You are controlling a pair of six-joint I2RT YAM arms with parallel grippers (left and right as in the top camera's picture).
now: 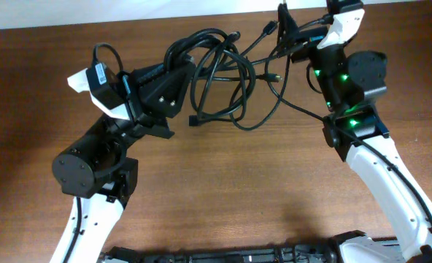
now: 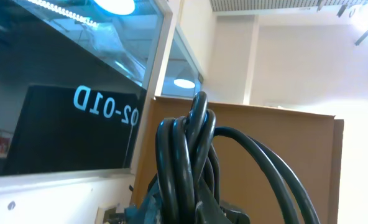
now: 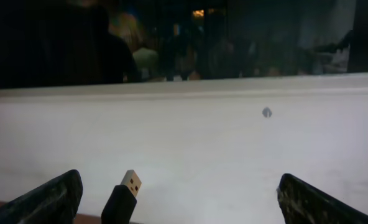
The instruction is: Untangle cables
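A tangle of black cables (image 1: 223,73) hangs in the air above the wooden table (image 1: 238,183). My left gripper (image 1: 178,71) is shut on a bundle of several loops at the tangle's left side. In the left wrist view the black loops (image 2: 187,155) rise out of the jaws (image 2: 196,211). My right gripper (image 1: 292,36) is at the tangle's right end by the table's far edge. In the right wrist view its fingers (image 3: 181,205) are wide open. A black USB plug (image 3: 127,194) stands between them, near the left finger, not gripped.
A white wall (image 3: 190,124) runs right behind the table's far edge, close to my right gripper. A loose cable end with a small plug (image 1: 194,120) hangs in the air from the tangle.
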